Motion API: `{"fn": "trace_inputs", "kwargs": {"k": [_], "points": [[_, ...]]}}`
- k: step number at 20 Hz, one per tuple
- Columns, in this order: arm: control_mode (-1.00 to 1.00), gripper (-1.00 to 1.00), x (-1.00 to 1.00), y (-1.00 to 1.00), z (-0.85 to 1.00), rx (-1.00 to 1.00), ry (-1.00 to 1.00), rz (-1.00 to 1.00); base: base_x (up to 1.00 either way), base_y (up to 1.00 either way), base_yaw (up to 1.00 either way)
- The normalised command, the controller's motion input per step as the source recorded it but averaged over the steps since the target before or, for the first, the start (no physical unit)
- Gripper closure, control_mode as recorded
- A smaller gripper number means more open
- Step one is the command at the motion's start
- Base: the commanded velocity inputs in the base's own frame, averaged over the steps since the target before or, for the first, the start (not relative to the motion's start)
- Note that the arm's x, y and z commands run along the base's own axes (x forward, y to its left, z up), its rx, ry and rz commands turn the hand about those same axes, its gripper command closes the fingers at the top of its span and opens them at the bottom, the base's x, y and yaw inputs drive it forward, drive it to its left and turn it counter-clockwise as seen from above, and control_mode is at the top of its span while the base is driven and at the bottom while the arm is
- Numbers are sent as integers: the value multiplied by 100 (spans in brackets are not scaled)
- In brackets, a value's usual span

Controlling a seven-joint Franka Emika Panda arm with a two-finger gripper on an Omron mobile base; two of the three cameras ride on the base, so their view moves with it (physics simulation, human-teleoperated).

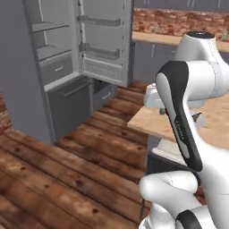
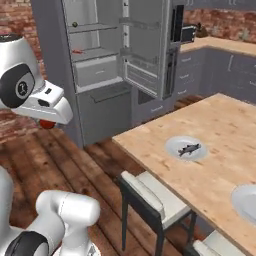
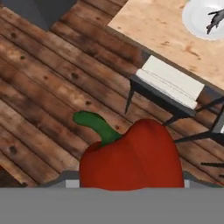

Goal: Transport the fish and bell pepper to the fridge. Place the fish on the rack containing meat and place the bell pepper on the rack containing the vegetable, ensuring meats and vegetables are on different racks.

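Note:
My gripper is shut on the red bell pepper, held in the air over the wooden floor, left of the table; the pepper peeks out under the white hand. The pepper's green stem points up-left in the hand view. The dark grey fish lies on a white plate on the table, also the fish. The fridge stands open ahead. A small dark ball, the vegetable, sits on its upper rack and the red meat on the rack below.
The wooden table fills the right side, with a second white plate near its front. A dark chair with a white cushion is tucked at the table's edge. The open fridge door stands between fridge and counter. Wooden floor lies open before the fridge.

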Motion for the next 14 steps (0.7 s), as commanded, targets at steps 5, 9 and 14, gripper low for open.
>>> {"fn": "trace_inputs", "kwargs": {"k": [5,9,14], "points": [[100,100,0,0,0,0,0,0,49,51,67],[100,100,0,0,0,0,0,0,100,27,41],[100,100,0,0,0,0,0,0,100,6,32]]}}
